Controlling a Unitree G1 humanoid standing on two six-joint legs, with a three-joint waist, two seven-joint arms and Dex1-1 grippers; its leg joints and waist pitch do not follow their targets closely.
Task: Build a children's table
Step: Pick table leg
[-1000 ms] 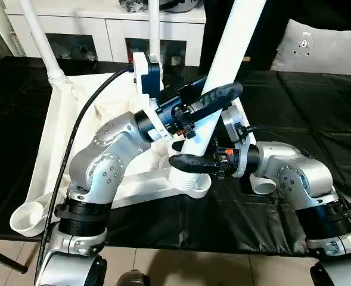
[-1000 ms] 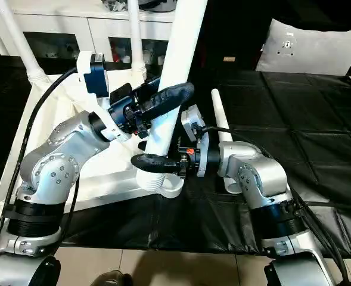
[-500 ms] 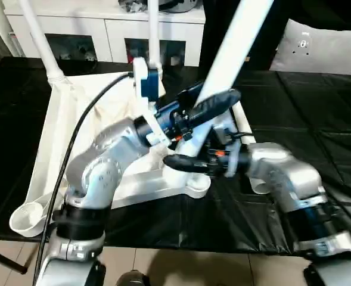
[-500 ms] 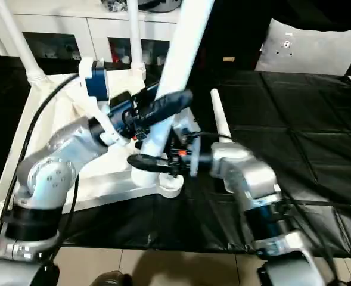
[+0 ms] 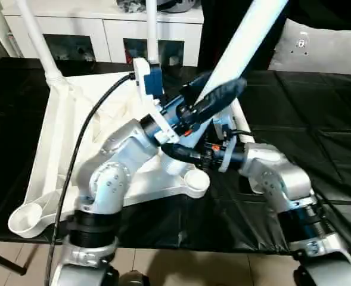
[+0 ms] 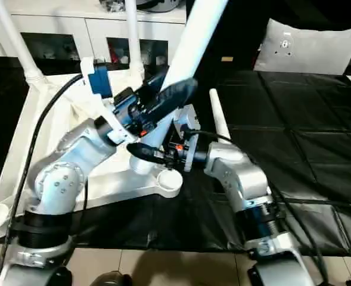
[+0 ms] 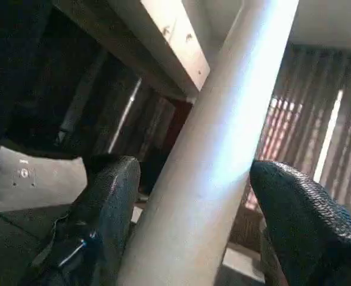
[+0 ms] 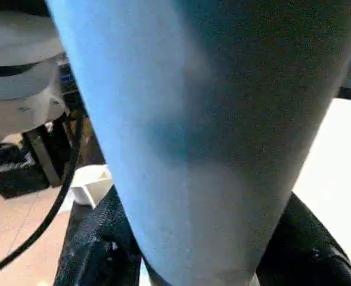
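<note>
Table leg [image 5: 247, 42]: I clamp it with right end effector [image 5: 184, 156], tilted over near-right corner socket [image 5: 194, 180] for seating.

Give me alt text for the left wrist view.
A thick white table leg runs diagonally between the left gripper's two black fingers, one on each side. Behind are a dark room and vertical blinds.

Black mat [image 5: 318, 119] at right lies open. Tilted leg [image 5: 247, 42] and two standing legs [image 5: 38, 42] obstruct centre and far left.
</note>
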